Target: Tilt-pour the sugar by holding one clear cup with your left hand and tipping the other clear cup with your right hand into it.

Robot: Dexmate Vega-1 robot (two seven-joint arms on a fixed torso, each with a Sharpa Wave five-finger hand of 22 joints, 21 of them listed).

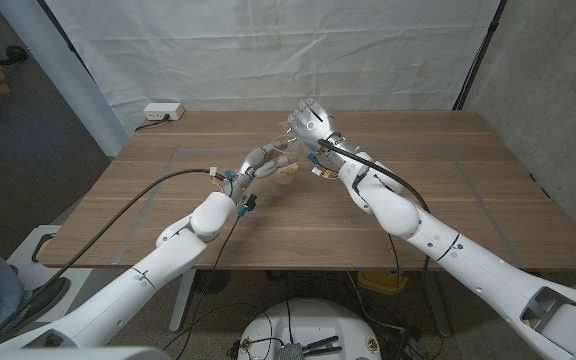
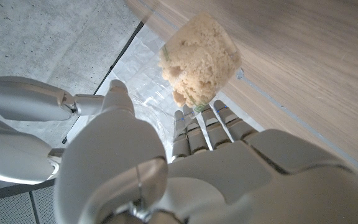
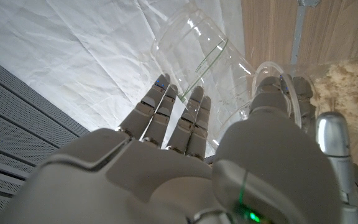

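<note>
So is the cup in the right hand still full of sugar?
No, the right hand holds a tipped cup that looks clear and empty, while the sugar sits in the other cup.

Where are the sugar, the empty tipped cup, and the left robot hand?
sugar [image 2: 199, 59], left wrist view, middle of the brown heap.
empty tipped cup [image 3: 194, 50], right wrist view, clear side wall.
left robot hand [image 1: 259, 160], head view, middle of the hand.

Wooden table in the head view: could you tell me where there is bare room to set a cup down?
The wooden table is bare right of the right hand out to its right edge, and left of the left hand toward the white power strip. The near strip between the forearms is free too. The far middle is crowded: both hands meet there around the sugar-filled clear plastic cup.
</note>
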